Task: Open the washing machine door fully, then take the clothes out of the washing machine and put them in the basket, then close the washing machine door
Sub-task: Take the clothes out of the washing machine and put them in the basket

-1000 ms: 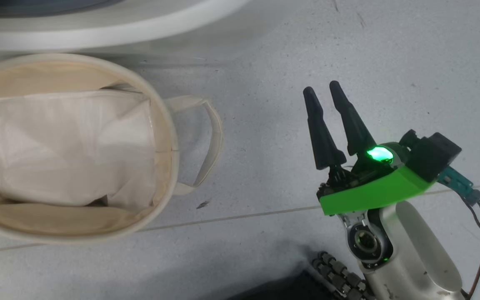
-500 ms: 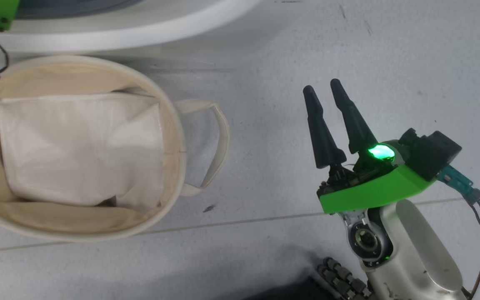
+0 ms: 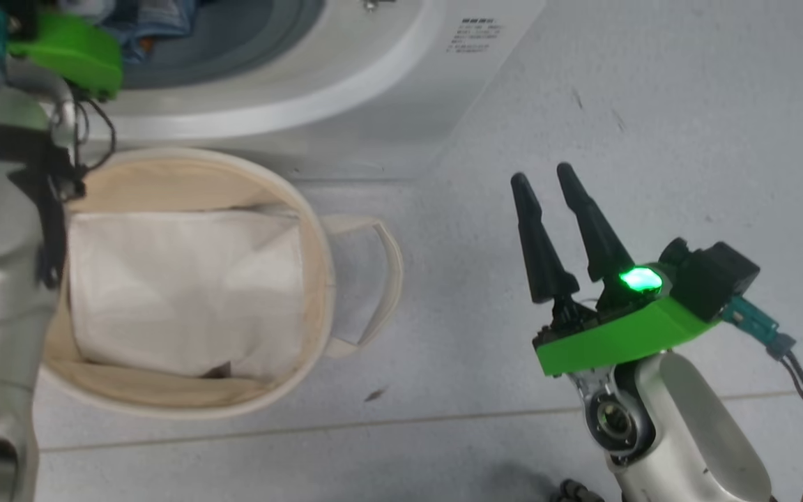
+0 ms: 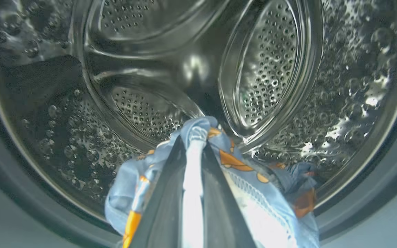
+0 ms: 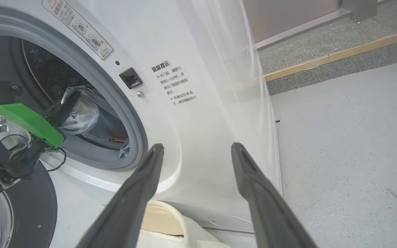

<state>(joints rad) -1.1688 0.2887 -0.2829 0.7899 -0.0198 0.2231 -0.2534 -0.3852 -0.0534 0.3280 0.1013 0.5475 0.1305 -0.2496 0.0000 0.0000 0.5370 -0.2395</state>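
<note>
1. Our left claw (image 4: 195,141) is clenched on the clothes (image 4: 243,168), a blue printed bunch at the lower lip of the drum inside the washing machine (image 5: 202,137).
2. We draw straight back through the opening, lifting slightly so the fabric clears the grey seal (image 5: 133,120) without snagging.
3. We then swing over the basket (image 3: 321,230), which stands on the floor just below the opening, and let go above the white sheet (image 3: 185,286).
4. Our right claw (image 3: 541,174) hangs released, well to the side; we leave it out of the path.
</note>
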